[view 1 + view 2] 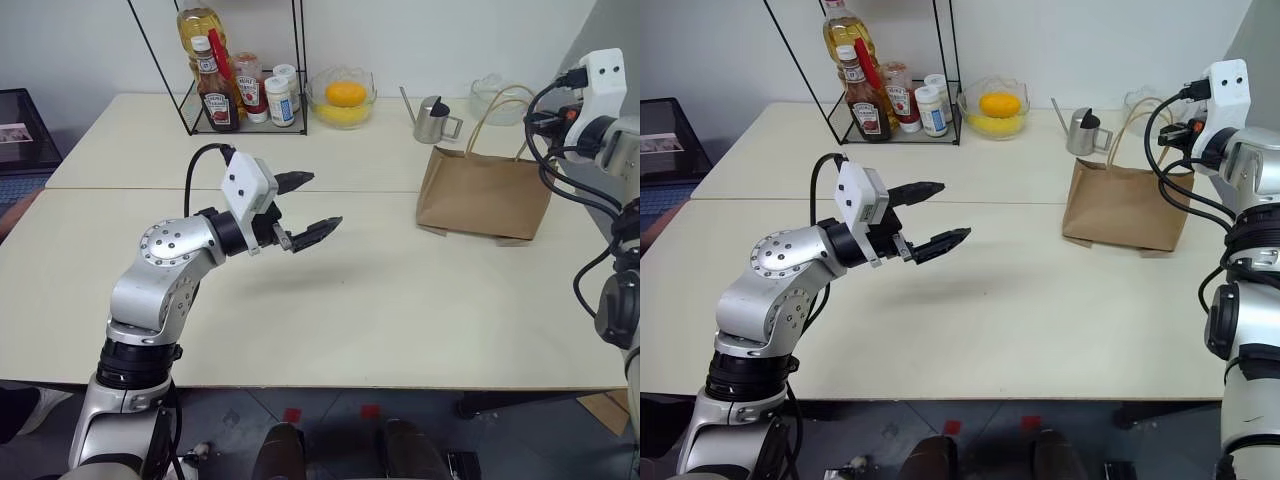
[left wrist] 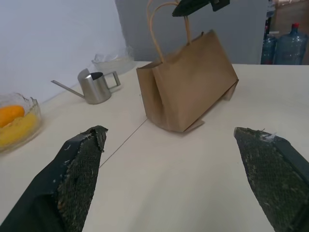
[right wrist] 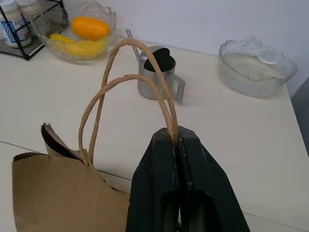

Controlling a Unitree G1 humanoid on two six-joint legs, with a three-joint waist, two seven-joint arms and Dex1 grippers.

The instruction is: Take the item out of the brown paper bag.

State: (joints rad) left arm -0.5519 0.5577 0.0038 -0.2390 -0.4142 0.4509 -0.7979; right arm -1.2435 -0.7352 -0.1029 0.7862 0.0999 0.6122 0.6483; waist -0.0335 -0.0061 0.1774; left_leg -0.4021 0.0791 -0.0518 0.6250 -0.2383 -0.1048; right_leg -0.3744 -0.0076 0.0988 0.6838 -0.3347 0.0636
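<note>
While you watch the far right:
Right fingers (image 3: pixel 176 140): clamped on the bag (image 1: pixel 484 193) handles (image 3: pixel 126 82).
Left fingers (image 1: pixel 308 203): apart, over the surface (image 1: pixel 380 300).

Brown paper bag (image 1: pixel 484 193): inside hidden, mouth faces away from the head views; contents cannot be told. Right wrist view cuts the bag off at the frame's lower edge. Right gripper (image 3: pixel 175 140) covers the handles (image 3: pixel 126 82) where pinched. Ketchup bottle (image 1: pixel 215 92) label mostly too small, probably Heinz.
</note>
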